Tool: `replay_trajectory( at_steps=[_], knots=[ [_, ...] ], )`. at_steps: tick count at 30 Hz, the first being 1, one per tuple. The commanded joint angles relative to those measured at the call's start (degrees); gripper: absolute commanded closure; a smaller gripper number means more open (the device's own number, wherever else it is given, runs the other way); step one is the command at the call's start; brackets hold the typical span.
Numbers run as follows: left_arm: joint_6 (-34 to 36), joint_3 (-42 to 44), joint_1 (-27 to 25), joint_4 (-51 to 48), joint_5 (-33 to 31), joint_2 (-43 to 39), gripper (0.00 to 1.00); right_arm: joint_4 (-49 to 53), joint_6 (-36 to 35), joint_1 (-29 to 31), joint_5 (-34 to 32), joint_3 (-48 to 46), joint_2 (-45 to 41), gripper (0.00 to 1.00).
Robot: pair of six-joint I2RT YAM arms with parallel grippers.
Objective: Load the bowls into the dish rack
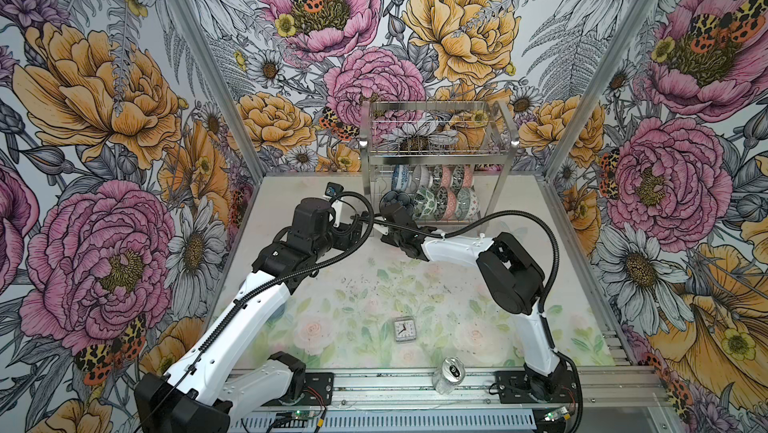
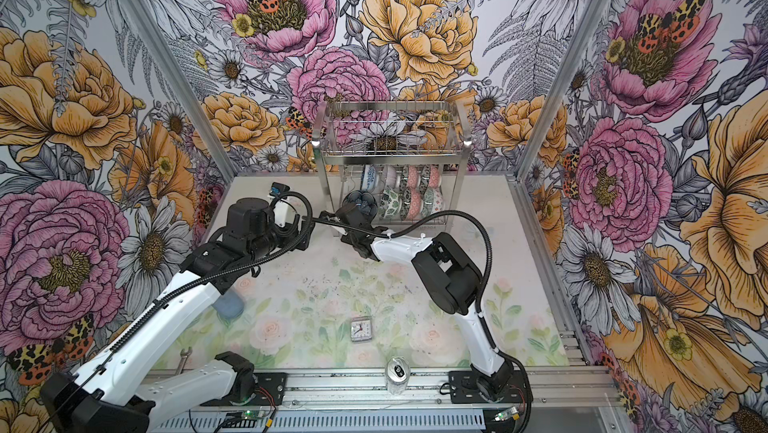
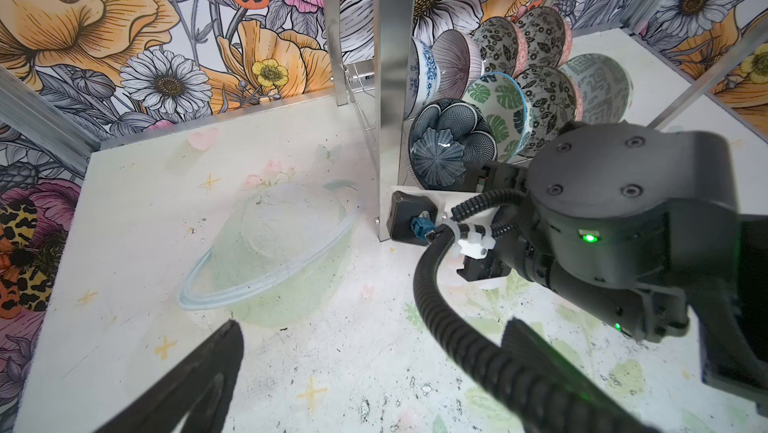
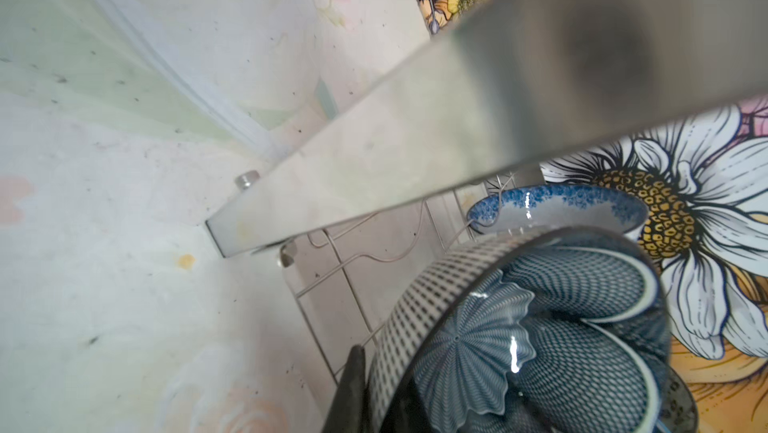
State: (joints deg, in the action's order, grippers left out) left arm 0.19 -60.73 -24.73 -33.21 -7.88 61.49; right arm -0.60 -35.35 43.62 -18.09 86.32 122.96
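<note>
We are close to the end of the loading. The rack point(image 1: 432, 157) stands at the back of the table point(image 1: 415, 277). Its lower tier holds two rows of bowls point(image 1: 446, 202) set on edge, one row behind the other, while the upper basket is empty.

The right fingers point(image 4: 353, 372) are closed on the rim of a dark blue bowl point(image 1: 395, 201), one outside the wall and one inside. That bowl is tilted on edge at the left end of the front row. It sits just beside the rack's front left post and next to a green leaf bowl point(image 3: 496, 110). We judge that it is at its slot but not yet let go.

The left fingers point(image 3: 216, 352) are spread wide and hold nothing. They hang over bare table to the left of the rack.

No loose bowl shows on the open table, only a clock point(image 1: 404, 329), a can and a wrench near the front. In a top view a blurred bluish shape point(image 2: 227, 306) lies under the left arm. It may be one more bowl, but we cannot tell from here.

What is left, then, is to seat and release the dark blue bowl and draw the right arm clear of the post. If the bluish shape proves to be a bowl, it will need a place as well, most likely the upper basket, since the lower tier looks full.
</note>
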Motion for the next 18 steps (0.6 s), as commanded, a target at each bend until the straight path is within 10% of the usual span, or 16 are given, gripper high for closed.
replay_trajectory(
  at_steps=[1,13,18],
  knots=[
    [0.17,0.17,0.40,0.69,0.85,0.28,0.01,-5.27,-4.27,0.02,1.64,-0.94,-4.33,1.00],
    [0.24,-0.34,0.80,-0.09,1.81,0.81,0.01,-2.11,-19.63,0.03,11.27,-20.93,-24.82,1.00],
    [-2.19,-4.49,1.14,-3.21,11.92,4.70,0.01,5.87,-25.27,1.52,15.10,-25.24,-34.32,1.00]
  ],
)
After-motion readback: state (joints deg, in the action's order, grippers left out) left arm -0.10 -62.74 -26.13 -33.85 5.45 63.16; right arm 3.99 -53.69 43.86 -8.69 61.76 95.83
